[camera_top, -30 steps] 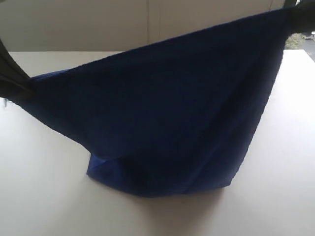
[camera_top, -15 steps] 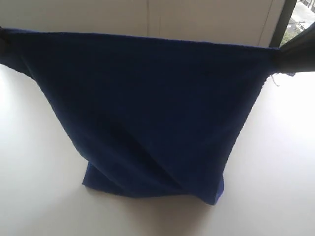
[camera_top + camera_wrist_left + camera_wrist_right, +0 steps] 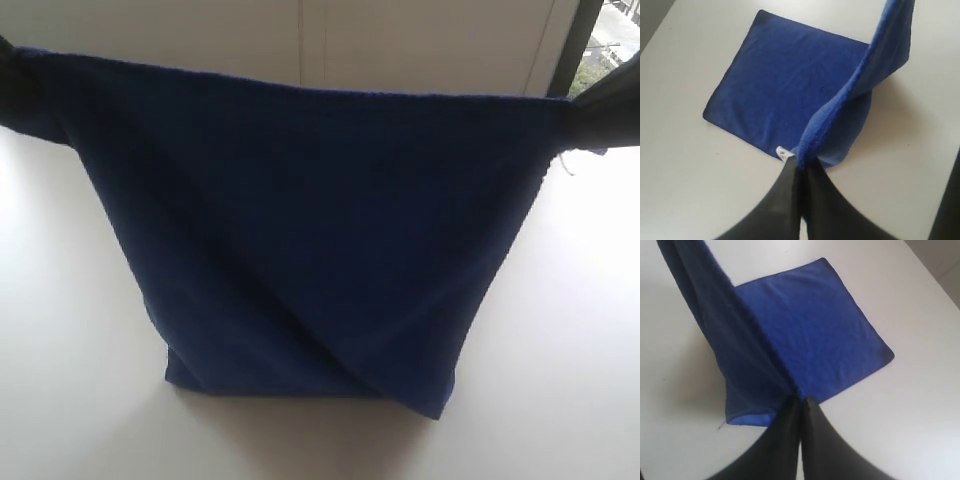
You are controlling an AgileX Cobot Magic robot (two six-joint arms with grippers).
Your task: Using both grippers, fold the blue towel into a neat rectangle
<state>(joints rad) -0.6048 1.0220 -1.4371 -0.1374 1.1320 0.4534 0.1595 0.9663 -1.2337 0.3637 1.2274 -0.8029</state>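
The blue towel [image 3: 300, 230] hangs stretched between my two grippers, its lower part still lying on the white table [image 3: 560, 340]. At the upper left of the exterior view my left gripper [image 3: 12, 85] pinches one top corner. Its jaws [image 3: 801, 166] are shut on the towel's edge beside the small white tag [image 3: 783, 152]. My right gripper [image 3: 590, 112], at the upper right, holds the other top corner, and in the right wrist view it [image 3: 801, 401] is shut on the cloth. The flat part of the towel [image 3: 790, 80] [image 3: 810, 335] rests on the table below both wrists.
The white table spreads around the towel on all sides. Behind it stands a pale wall [image 3: 300, 40], with a dark window frame [image 3: 580, 40] at the far right. The table's edge [image 3: 655, 30] runs near the flat towel in the left wrist view.
Both grippers have brought the towel's top edge level; the left corner rose from low on the left. The hanging cloth now stretches flatter between them.
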